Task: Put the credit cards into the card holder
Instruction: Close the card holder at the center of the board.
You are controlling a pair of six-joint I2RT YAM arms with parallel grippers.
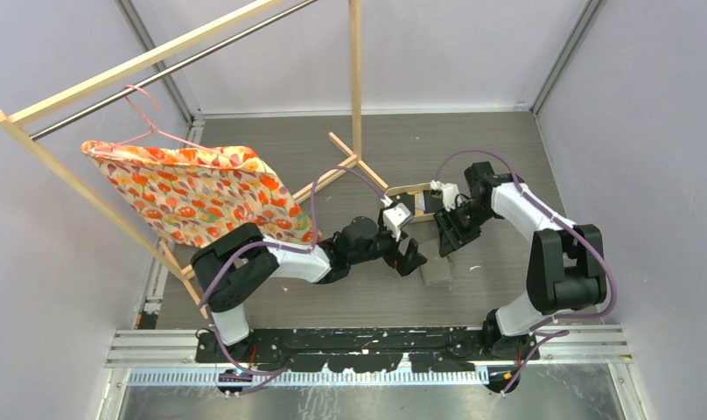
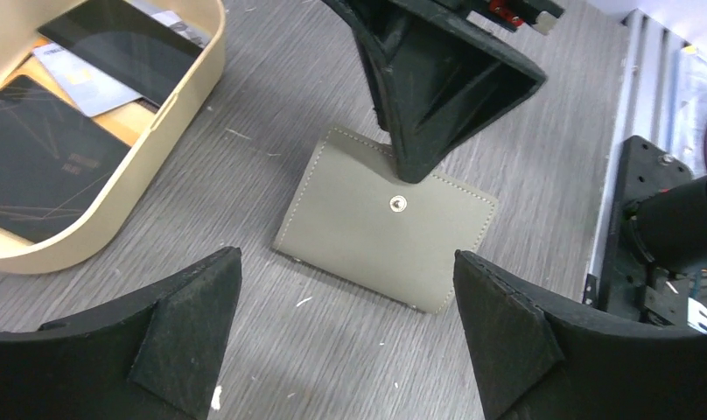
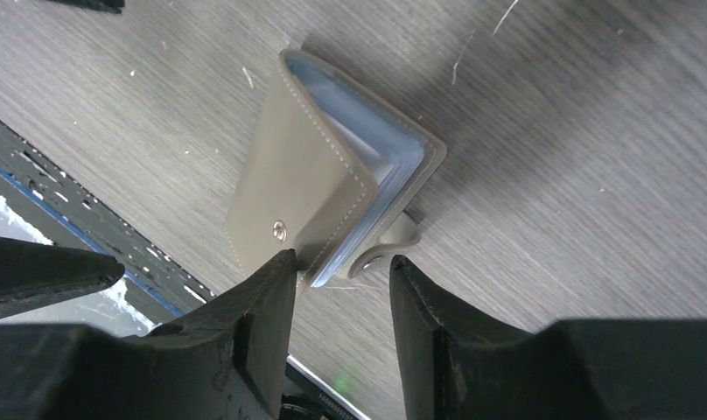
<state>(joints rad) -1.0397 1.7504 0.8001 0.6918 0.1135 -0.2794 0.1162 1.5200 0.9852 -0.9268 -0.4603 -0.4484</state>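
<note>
No readable text; print on the credit cards [image 2: 44,166] too blurred

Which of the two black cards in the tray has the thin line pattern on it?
The black card lowest in the left wrist view, crossed by fine pale lines. The other black card, above it past the whitish card, is plain.

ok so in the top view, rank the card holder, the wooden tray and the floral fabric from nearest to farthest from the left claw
From the left claw:
1. card holder, just to its right, almost under it.
2. wooden tray, further back, partly hidden.
3. floral fabric, far off to the left.
</note>
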